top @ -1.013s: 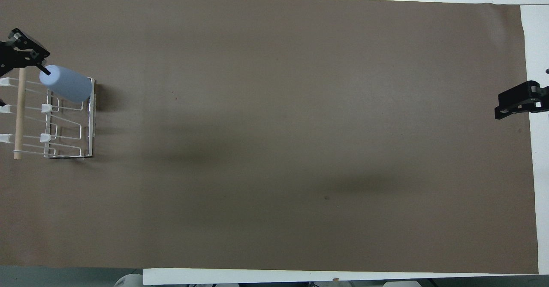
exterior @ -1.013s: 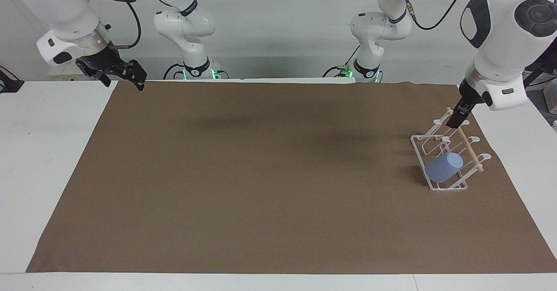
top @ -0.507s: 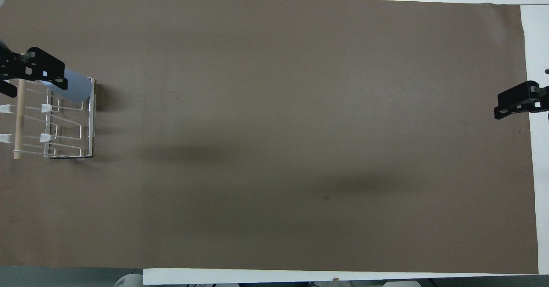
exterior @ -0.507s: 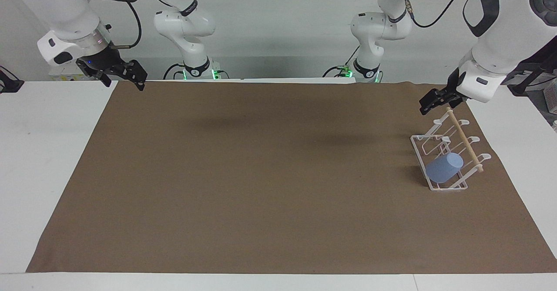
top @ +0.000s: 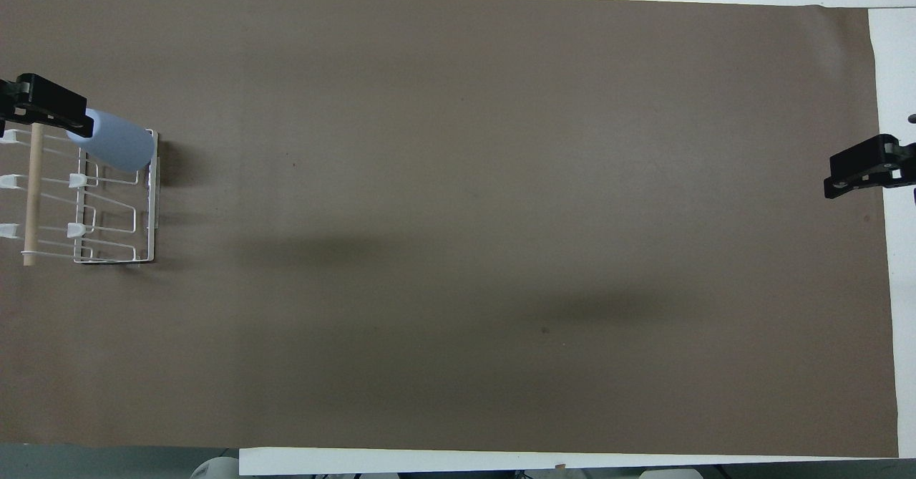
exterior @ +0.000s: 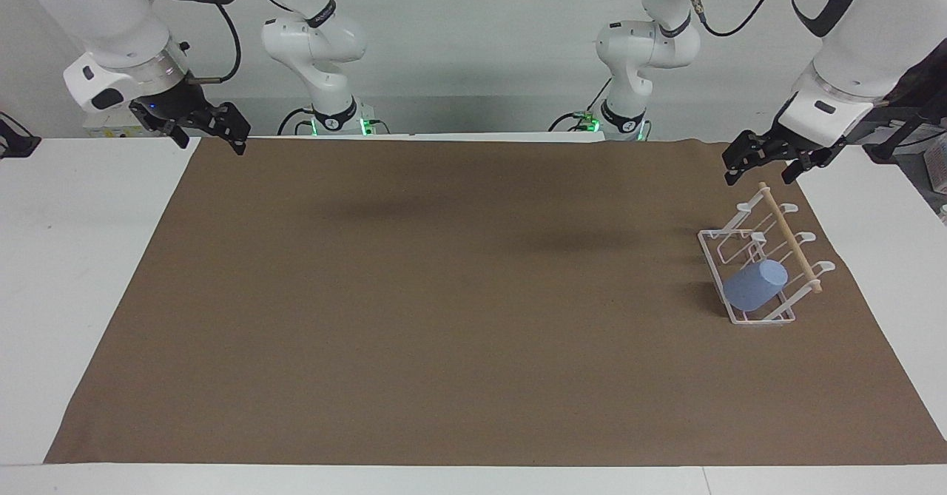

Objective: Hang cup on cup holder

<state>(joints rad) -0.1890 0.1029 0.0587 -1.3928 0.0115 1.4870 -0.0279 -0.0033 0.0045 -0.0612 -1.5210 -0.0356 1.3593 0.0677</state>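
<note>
- 2 arms are showing glossy white rounded shells with dark grey or black oval caps at the joints.
- Black bands with white lettering are ringing some links.
- Thin black cables are looping along both arms, from upper links toward the wrists.
- A silver metal ring is sitting at each wrist, above the black hardware.
- The right gripper (exterior: 209, 131) is showing black angular fingers.
- The left gripper (exterior: 764, 165) is matte black too.
- Green lights are glowing at both bases.
</note>
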